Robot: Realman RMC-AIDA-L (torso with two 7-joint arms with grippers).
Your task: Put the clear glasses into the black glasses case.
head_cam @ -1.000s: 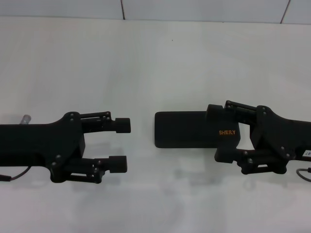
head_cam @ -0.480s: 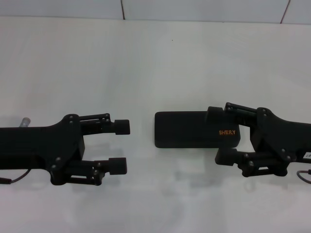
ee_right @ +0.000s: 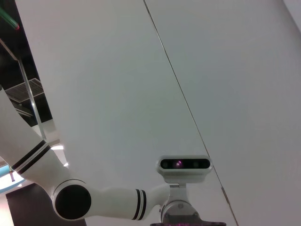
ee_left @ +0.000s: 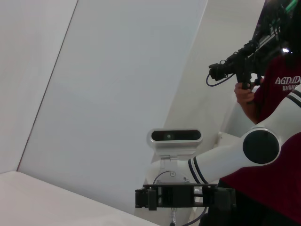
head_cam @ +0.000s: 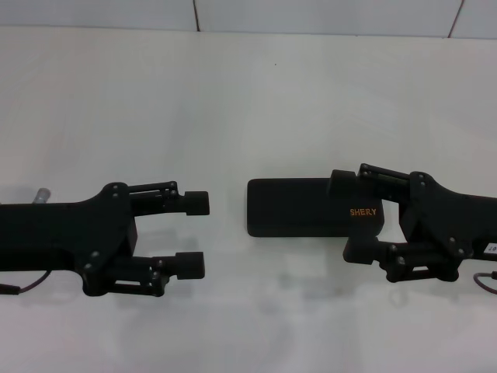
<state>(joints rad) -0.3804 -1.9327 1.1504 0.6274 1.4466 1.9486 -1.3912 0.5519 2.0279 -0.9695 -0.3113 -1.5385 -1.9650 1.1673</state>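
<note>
The black glasses case point(head_cam: 295, 206) lies closed on the white table, right of centre, with orange "SHERY" lettering near its right end. My right gripper point(head_cam: 349, 217) straddles that right end. Its far finger lies over the case's far edge, and its near finger sits just off the near edge, so it is open. My left gripper point(head_cam: 194, 233) is open and empty, a short gap to the left of the case's left end. The clear glasses are out of view.
A small metal cylinder point(head_cam: 40, 192) pokes out behind my left arm. Cables trail near the front at both sides. The wrist views look upward at walls, the other arm's wrist camera point(ee_left: 175, 136) and a person holding a camera point(ee_left: 277, 84).
The right gripper's near finger is still just off the case's near edge. The case and the left gripper have hardly moved.
</note>
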